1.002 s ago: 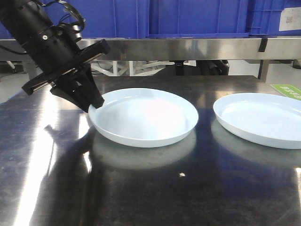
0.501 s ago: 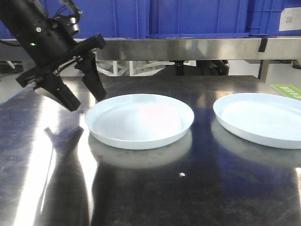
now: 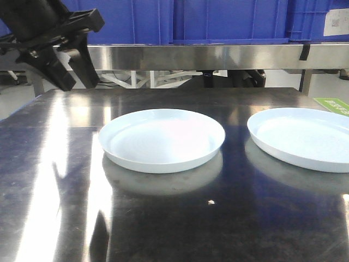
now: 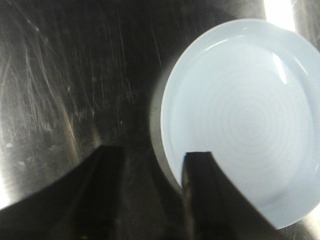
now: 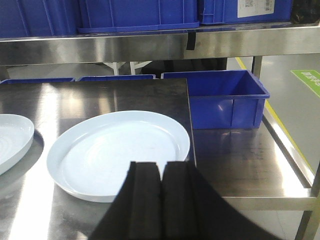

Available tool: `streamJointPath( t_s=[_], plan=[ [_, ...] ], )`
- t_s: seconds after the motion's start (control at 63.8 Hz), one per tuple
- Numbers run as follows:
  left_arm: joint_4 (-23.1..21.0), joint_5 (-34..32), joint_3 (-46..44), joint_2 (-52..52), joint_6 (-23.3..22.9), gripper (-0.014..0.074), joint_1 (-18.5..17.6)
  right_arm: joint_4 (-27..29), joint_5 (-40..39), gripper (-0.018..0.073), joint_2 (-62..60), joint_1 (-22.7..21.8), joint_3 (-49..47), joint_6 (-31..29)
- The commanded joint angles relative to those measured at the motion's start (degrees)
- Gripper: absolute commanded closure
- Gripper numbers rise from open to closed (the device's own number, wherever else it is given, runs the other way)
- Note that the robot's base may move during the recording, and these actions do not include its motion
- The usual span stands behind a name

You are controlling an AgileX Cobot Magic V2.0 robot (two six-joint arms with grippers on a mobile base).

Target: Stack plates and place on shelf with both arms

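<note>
Backed up and off left plate [image 3: 162, 139], left gripper [image 3: 76, 79] now empty with jaws spread. Leaves it and right plate [image 3: 302, 136] flat on tabletop [image 3: 163, 218], well apart (stacking not begun). Holds right gripper [image 5: 161, 172] jaws pressed together, near right plate.

An industrial workroom or robot test bay, not a home.
A scratched stainless-steel tabletop [image 3: 163, 218] sits under a steel shelf [image 3: 218, 55] loaded with blue plastic crates [image 3: 229, 22]; another blue bin [image 5: 215, 102] stands on a lower steel level, and yellow floor marking [image 5: 309, 80] crosses the grey floor.
</note>
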Motion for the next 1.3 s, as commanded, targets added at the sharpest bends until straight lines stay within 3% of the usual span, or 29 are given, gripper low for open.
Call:
streamJointPath(
  t_s=[0.0, 0.078, 0.298, 0.58, 0.987, 1.284],
  plan=[
    [0.41, -7.19, 1.81, -5.05, -0.07, 0.0427, -1.46, -0.72, -4.71, 0.0510, -1.09, -0.30, 0.04, -0.51],
    [2.05, -11.16, 5.43, -6.97, -0.07, 0.0521, -2.47, -0.72, -4.71, 0.0510, -1.09, -0.30, 0.04, -0.51],
    [7.16, -23.36, 15.48, -14.28, -0.07, 0.0516, -3.55, -0.72, -4.71, 0.0510, -1.09, -0.30, 0.04, -0.51],
    [9.23, -39.53, 30.95, -29.35, -0.07, 0.0516, 0.04, -0.72, -4.71, 0.0510, -1.09, -0.30, 0.04, -0.51],
    [9.23, -39.99, 47.70, -53.20, -0.07, 0.0516, 12.25, -0.72, -4.71, 0.0510, -1.09, -0.30, 0.04, -0.51],
    [9.23, -39.99, 56.41, -68.50, -0.07, 0.0516, 13.39, -0.72, -4.71, 0.0510, -1.09, -0.30, 0.04, -0.51]
  ],
)
